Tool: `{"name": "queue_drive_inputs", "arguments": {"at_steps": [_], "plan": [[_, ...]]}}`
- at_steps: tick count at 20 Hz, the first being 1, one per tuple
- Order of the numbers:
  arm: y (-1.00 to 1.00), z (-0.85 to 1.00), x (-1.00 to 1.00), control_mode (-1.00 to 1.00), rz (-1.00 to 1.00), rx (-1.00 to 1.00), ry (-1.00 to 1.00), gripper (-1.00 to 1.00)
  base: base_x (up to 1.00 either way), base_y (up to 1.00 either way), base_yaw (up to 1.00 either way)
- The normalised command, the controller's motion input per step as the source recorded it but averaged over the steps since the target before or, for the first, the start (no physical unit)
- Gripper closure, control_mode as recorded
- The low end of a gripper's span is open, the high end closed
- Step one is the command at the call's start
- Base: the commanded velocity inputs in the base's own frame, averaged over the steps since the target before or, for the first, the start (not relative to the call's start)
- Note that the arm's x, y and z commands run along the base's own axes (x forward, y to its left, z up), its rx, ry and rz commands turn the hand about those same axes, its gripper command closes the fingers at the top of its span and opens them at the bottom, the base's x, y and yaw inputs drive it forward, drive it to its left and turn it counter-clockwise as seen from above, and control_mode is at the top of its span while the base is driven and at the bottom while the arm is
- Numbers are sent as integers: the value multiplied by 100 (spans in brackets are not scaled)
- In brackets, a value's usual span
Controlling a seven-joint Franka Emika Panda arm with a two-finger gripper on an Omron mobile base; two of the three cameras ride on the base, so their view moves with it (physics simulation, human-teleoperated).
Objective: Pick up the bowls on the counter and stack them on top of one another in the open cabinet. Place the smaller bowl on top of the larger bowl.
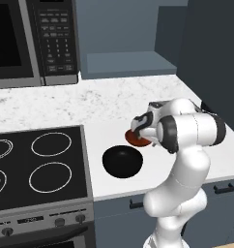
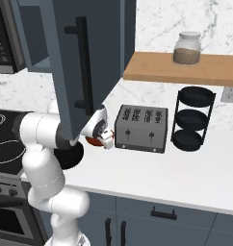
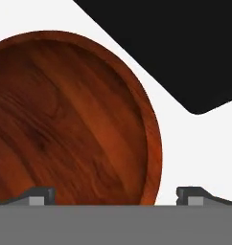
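hovering the tool [image 3: 115, 196] low over the smaller bowl [image 3: 65, 119], fingertips [image 3: 41, 195] spread wide, one over the bowl's wooden-looking inside and the other over bare counter [image 3: 194, 158], so straddling the rim on one side. holding nothing yet; jaws standing open with the rim between them.

judging the step in hand as the grasp of the reddish-brown bowl. doing it well probably means dropping straight down until the inner finger is nearly touching the bowl floor, keeping the rim centred between the two fingers, then pinching on the wall. pinching too shallow could be letting a glossy rim slip out; pushing down off-centre could be tipping or skating the shallow bowl across the counter.

sitting just beside it, toward the stovetop [image 1: 36, 164], the larger bowl [image 1: 122, 161], glossy black, upright on the counter, near the front edge. lifting clear of it before swinging looks wise. going by the stacking order, taking the black bowl first might be suiting the task better, though that is only a judgement.

standing just beyond the tool in the right base view, a toaster [image 2: 140, 128], worth avoiding on the lift.

waiting farther back and higher, the open cabinet [image 1: 128, 63], its shelf niche bare, its dark door [image 2: 84, 62] hanging out over the arm and needing clearance on the way up.
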Motion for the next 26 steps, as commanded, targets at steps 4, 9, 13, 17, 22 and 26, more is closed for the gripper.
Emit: {"name": "queue_drive_inputs", "arguments": {"at_steps": [4,9,13,17,22,26], "plan": [[0,-24,30,-100,-4,0,1,-100,0,0,0],[0,-31,25,-100,-4,0,1,-100,0,0,0],[0,-38,18,-100,-4,0,0,-100,0,0,0],[2,-32,20,-100,-4,0,0,100,0,0,0],[10,-22,5,-100,-5,0,0,100,0,0,0],[3,-4,0,-100,-4,0,0,100,0,0,0]]}}
